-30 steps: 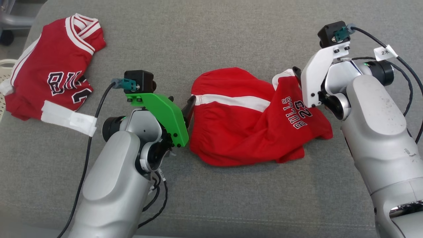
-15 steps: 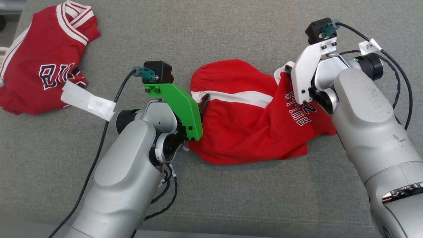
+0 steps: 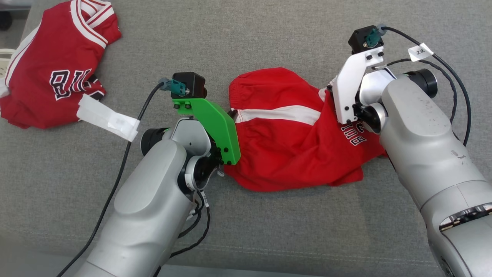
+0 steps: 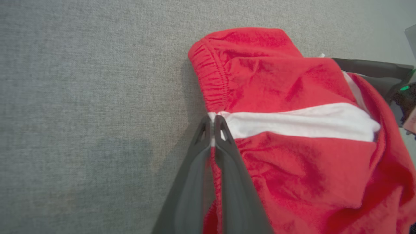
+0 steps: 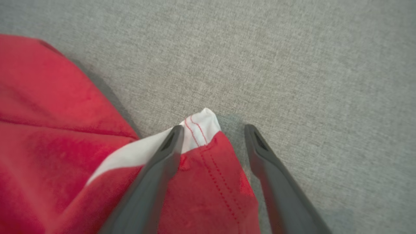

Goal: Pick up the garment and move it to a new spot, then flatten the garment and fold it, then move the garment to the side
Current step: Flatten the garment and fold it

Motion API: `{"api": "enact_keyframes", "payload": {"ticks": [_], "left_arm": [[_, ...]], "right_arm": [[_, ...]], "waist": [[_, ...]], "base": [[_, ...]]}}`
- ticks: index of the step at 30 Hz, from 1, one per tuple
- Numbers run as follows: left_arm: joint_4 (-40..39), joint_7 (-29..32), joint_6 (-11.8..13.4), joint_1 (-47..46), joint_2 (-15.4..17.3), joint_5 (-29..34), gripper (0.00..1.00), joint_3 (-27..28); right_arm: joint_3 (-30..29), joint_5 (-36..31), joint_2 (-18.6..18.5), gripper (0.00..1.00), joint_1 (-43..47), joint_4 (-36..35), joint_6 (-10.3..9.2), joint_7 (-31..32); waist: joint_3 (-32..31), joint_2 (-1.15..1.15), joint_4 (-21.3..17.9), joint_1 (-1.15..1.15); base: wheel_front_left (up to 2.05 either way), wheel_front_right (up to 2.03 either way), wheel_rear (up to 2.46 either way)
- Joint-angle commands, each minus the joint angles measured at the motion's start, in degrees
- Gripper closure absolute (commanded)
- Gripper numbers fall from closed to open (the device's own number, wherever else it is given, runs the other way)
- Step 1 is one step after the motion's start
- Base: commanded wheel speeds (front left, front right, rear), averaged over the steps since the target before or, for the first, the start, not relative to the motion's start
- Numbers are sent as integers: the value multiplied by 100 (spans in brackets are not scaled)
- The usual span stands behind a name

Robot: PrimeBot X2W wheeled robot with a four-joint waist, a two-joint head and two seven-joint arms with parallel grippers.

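Observation:
The garment (image 3: 292,154) is a pair of red shorts with a white side stripe, lying crumpled in the middle of the grey cushion (image 3: 269,231). My left gripper (image 4: 213,122) is shut on its elastic waistband edge, right where the white stripe (image 4: 302,122) begins. In the head view the green mount covers most of that gripper (image 3: 231,114). My right gripper (image 5: 213,130) stands open astride the garment's (image 5: 65,130) white-tipped hem corner (image 5: 200,128), one finger on the cloth and the other on the bare cushion.
A second red jersey (image 3: 50,69) with white trim lies at the far left. A white basket rim (image 3: 5,57) shows beyond the cushion's left edge. Cables (image 3: 123,154) trail from both wrists. Bare grey cushion lies in front of the garment.
My left gripper has moved forward to the waistband and shut on it. My right gripper has settled lower over the hem corner, still open. The head camera shifted slightly.

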Motion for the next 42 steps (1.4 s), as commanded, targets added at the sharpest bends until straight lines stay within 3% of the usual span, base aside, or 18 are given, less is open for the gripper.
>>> {"api": "enact_keyframes", "payload": {"ticks": [1, 3, 11, 20, 33, 37, 42], "left_arm": [[19, -40, -21, -111, 19, -55, 100, -9], [41, -80, -39, -112, 18, -90, 100, -41], [144, -376, -33, -188, 20, -348, 100, 1], [229, -1123, 32, -431, 26, -727, 100, 728], [329, -1440, 80, -2006, 341, -939, 100, 1511], [355, -1726, -118, -2764, 468, -1141, 100, 1932], [341, -1932, -673, -3430, 575, -1248, 100, 2102]], "right_arm": [[29, 14, -24, 45, 47, 94, -1, 52], [70, 54, -56, 100, 46, 133, -1, 45], [45, 175, -146, 100, -133, 29, -3, -675], [-192, 228, -213, 100, -371, 19, -3, -1645], [-377, 542, -129, 100, -1524, -117, -3, -2600], [-459, 533, -136, 100, -2315, -186, -3, -3068], [-694, 107, -198, 100, -3087, -94, -3, -3876]], "waist": [[-2, 0, 1, 0], [-6, 0, 0, 0], [-86, 0, -79, 0], [-426, 0, -280, 0], [51, 0, -923, 0], [584, 0, -1199, 0], [947, 0, -1397, 0]], "base": [[0, 0, 0], [0, 0, 0], [0, 0, 0], [0, 0, 0], [0, 0, 0], [0, 0, 0], [0, 0, 0]]}}
